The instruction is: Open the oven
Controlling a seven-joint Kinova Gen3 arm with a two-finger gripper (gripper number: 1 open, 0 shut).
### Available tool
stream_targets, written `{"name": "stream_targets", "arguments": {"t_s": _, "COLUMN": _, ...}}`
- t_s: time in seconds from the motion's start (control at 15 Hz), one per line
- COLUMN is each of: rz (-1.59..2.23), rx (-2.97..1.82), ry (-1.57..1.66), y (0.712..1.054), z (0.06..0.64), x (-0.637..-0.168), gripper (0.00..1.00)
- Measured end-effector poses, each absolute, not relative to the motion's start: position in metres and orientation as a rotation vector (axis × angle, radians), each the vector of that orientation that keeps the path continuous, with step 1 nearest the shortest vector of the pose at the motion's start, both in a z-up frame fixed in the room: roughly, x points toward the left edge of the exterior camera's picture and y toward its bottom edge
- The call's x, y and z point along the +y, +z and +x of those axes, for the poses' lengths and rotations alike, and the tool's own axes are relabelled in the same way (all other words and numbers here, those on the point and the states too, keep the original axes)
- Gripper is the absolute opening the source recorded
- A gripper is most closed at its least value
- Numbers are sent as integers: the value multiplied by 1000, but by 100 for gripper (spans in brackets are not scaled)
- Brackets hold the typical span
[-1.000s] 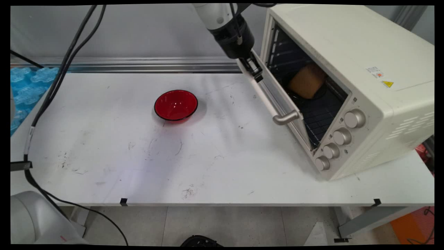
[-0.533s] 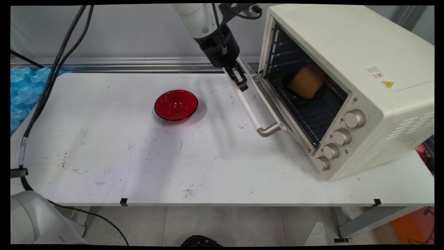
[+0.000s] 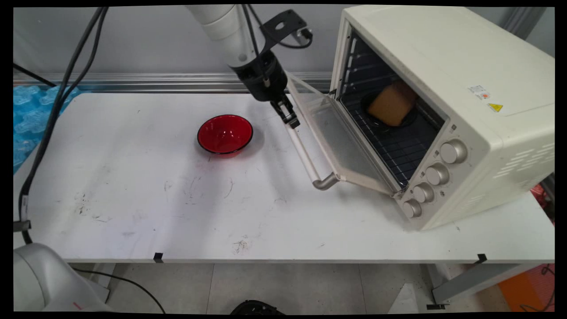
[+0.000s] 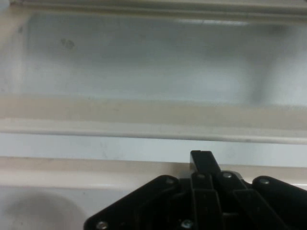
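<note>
Beside the handle [image 3: 305,156] of the half-open oven [image 3: 443,110] door [image 3: 341,141], the gripper [image 3: 290,119] sits closed at upper centre.

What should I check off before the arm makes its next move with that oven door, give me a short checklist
1. Gripper at the door handle: ok, its tip is near the handle's middle.
2. Grip on the handle: none, the fingers are closed beside it.
3. Oven door open: ok, partway down, not yet flat.
4. Table under the door: ok, nothing lies beneath it.
5. Red bowl clear of the door: ok, it stands apart to the left.
6. Bread inside the toaster oven: ok, on a dark dish toward the back of the rack.
</note>
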State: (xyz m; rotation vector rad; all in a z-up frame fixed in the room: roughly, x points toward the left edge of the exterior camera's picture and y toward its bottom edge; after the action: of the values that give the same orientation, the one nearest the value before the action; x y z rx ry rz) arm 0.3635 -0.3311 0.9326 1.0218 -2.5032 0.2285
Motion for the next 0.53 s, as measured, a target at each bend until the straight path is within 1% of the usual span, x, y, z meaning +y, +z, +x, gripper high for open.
{"name": "stream_targets", "arguments": {"t_s": 0.53, "rz": 987, "rx": -2486, "ry": 286, "y": 892, "z": 382, "x": -326, "gripper": 0}}
